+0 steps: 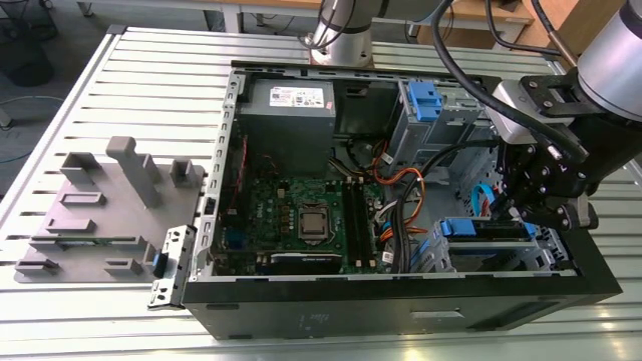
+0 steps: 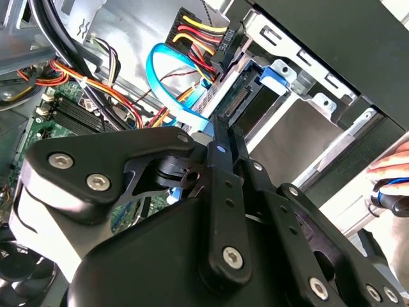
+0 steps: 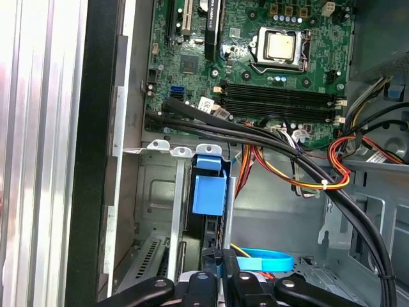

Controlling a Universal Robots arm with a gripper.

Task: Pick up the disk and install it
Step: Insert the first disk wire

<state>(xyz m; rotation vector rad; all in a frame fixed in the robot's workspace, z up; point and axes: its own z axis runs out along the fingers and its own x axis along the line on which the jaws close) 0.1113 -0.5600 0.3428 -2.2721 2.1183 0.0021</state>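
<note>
The disk point(image 3: 209, 198), dark slab, blue rail, seated in drive cage point(image 3: 153, 192), pincer point(image 3: 220, 265) clenched at its end

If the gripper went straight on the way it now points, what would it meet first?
Most likely the disk, which sits on edge in the drive cage directly ahead of the gripper. The first wrist view does not settle whether they touch.

Robotics lab: slotted alu bench point(image 1: 150, 68) w/ opened PC case point(image 1: 401, 304), grey jig point(image 1: 101, 203)
</note>
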